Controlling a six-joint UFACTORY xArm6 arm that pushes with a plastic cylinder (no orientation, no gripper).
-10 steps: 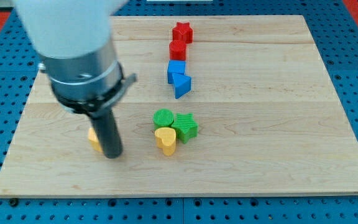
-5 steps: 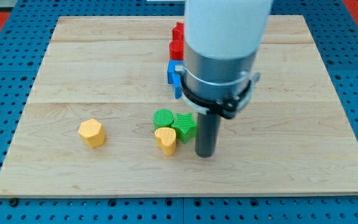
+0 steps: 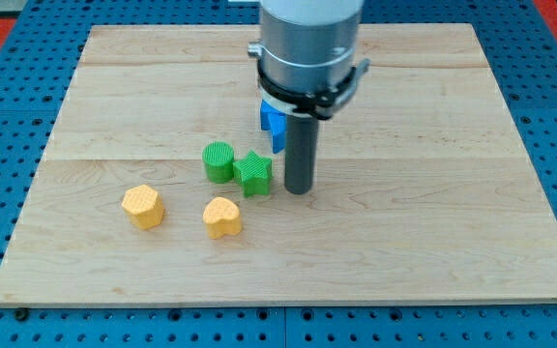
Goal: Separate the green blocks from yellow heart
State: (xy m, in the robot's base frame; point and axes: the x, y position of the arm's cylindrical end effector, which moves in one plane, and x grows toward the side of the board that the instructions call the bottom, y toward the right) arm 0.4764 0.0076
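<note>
A green round block [image 3: 219, 161] and a green star block [image 3: 253, 174] sit side by side, touching, near the board's middle. The yellow heart [image 3: 222, 217] lies below them toward the view's bottom, apart from both. My tip [image 3: 299, 190] rests on the board just to the right of the green star, a small gap away.
A yellow hexagon block [image 3: 143, 206] lies at the view's left of the heart. A blue block [image 3: 272, 118] shows partly behind the arm; the red blocks are hidden by the arm. The wooden board [image 3: 453, 193] sits on a blue pegboard.
My tip swept from the left to the right of the cluster, then toward the view's top. The green blocks shifted left and up, the yellow heart shifted left, so they no longer touch.
</note>
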